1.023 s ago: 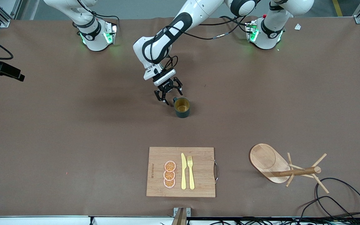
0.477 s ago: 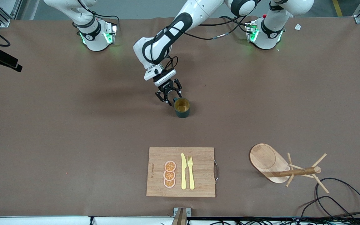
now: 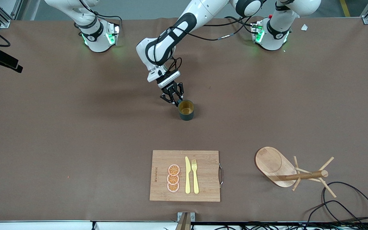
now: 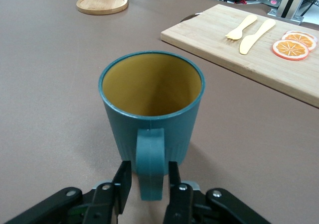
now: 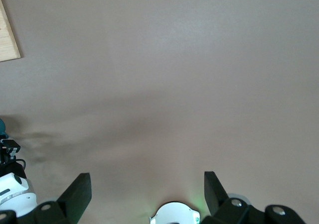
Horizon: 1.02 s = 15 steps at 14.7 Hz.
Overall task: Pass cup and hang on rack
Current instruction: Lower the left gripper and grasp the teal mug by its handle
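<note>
The teal ribbed cup (image 3: 186, 110) stands upright mid-table, its yellowish inside showing. In the left wrist view the cup (image 4: 152, 99) has its loop handle turned toward my left gripper (image 4: 148, 168). My left gripper (image 3: 173, 100) is low at the table beside the cup. Its fingers straddle the handle with a thin gap on each side. The wooden rack (image 3: 275, 166) stands near the front camera, toward the left arm's end. Its base also shows in the left wrist view (image 4: 102, 2). My right gripper (image 5: 147, 176) is wide open and empty, high over the right arm's end (image 3: 14, 66), waiting.
A bamboo cutting board (image 3: 203, 175) with a yellow knife, a fork and orange slices lies nearer the front camera than the cup; it also shows in the left wrist view (image 4: 214, 32). Black cables (image 3: 347, 198) lie by the rack at the front edge.
My left gripper's fingers have narrowed from wide open to close around the cup's handle. The right gripper drifted slightly outward. The cup has not moved.
</note>
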### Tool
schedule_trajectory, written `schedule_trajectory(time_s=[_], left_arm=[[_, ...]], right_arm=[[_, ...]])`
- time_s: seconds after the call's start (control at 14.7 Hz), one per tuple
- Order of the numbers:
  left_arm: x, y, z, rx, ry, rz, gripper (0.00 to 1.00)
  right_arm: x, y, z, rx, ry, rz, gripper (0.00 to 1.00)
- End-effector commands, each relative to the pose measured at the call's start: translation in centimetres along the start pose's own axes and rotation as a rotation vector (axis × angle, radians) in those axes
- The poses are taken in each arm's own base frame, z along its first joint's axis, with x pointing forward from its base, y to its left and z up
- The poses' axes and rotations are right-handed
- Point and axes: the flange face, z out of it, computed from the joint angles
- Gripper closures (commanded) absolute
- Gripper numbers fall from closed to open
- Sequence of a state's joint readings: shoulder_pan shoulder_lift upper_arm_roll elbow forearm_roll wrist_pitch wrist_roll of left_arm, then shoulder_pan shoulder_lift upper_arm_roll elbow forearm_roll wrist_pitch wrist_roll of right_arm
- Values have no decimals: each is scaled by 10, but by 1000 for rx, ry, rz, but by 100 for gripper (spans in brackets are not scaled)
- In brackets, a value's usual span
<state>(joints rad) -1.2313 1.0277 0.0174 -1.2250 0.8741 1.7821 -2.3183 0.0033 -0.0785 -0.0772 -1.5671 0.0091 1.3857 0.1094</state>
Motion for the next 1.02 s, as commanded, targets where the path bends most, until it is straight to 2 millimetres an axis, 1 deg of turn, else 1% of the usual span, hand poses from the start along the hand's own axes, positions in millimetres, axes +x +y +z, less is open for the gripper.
schedule_trajectory(time_s=[0.0, 0.14, 0.27, 0.34, 0.48, 0.55, 0.61, 0.68, 0.75, 0.82, 0.95], left_arm=[[1, 4, -2, -11, 24, -12, 81], [3, 5, -3, -15, 21, -8, 88], [9, 8, -6, -19, 19, -8, 96], [13, 9, -9, -21, 16, -4, 98], [33, 15, -19, -22, 0, -4, 99], [50, 20, -25, -18, -21, -24, 99], [72, 26, -24, 7, -56, -53, 99], [92, 30, -35, 10, -87, -72, 99], [115, 34, -40, 20, -121, -89, 99], [146, 38, -48, 26, -161, -116, 99], [215, 45, -53, 38, -247, -169, 99]], right_arm=[[-9, 0, -2, 3, 15, -15, 0], [-9, -3, -3, 3, 23, -62, 0], [-8, 0, -3, 4, 23, -72, 0], [-8, 0, -2, 3, 18, -82, 0], [-8, 3, -2, 5, 17, -147, 0], [-8, 3, -4, 5, 18, -149, 0], [-8, 3, -3, 5, 17, -149, 0], [-8, 3, -3, 3, 17, -149, 0], [-9, 3, -3, 3, 15, -149, 0], [-9, 3, -4, 3, 15, -147, 0], [-10, 1, -3, 3, 11, -138, 0]])
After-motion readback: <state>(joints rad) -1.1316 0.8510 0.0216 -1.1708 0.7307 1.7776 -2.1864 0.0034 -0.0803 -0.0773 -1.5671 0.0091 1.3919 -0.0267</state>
